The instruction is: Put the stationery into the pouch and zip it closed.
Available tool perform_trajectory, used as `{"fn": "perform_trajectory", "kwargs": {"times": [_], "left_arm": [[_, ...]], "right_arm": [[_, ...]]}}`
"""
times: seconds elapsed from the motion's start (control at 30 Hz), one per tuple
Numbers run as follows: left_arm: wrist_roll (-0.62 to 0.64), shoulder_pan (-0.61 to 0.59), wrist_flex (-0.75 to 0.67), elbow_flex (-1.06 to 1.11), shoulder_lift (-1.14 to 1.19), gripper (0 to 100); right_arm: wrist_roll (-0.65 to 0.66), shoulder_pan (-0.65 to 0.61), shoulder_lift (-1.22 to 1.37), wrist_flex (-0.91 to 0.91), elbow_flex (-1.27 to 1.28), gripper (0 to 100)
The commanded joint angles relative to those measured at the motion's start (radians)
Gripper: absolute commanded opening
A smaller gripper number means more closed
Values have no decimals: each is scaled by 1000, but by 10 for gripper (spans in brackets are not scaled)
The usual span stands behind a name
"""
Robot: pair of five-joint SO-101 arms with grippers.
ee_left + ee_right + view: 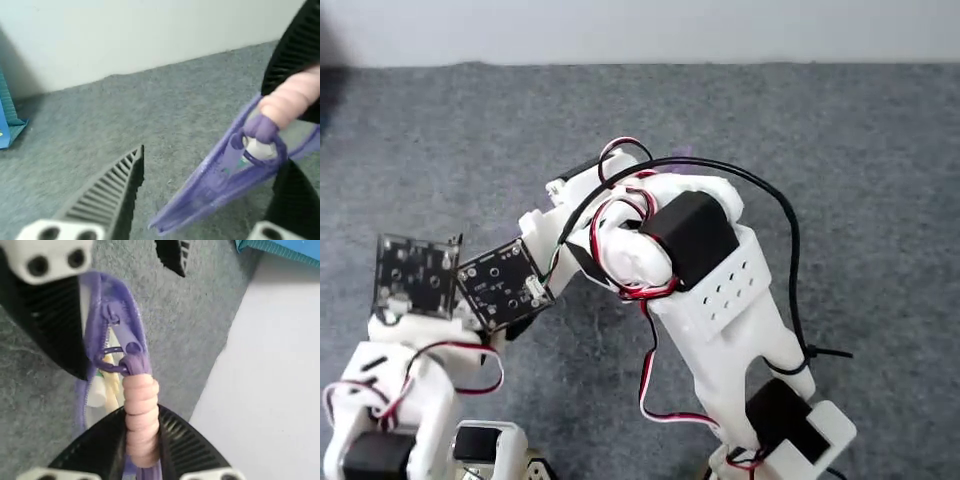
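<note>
Your right gripper (141, 416) pinches the pull (140, 390); the pouch (125, 302) runs straight ahead, between the left gripper's (212, 162) spread jaws (not gripping it).

Grey mat (860, 150) lies open beyond the arms & to both sides, up to the wall (125, 35). Centre's tight: right arm (720, 290) hangs over the pouch (215, 185), right gripper (142, 412) clamped on its pink pull (140, 390), left gripper (212, 162) w/ jaws wide astride it. Teal object (7, 120) sits by wall, well apart.
</note>
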Motion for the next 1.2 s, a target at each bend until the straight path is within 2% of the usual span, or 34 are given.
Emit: {"fn": "perform_trajectory", "kwargs": {"times": [0.0,0.23,0.43,0.87,1.17], "left_arm": [[-29,12,-8,19,-81,388],[-29,12,-8,61,-129,388],[-28,12,-2,53,-129,388],[-29,23,-23,128,-129,387],[-29,178,-54,223,-129,382]], "right_arm": [[-3,-18,-45,12,-12,8],[-5,-35,-39,10,-12,8],[-71,-35,-36,-93,-8,8],[-75,-35,-42,-93,-8,8],[-77,-15,-36,-101,-8,8]]}}
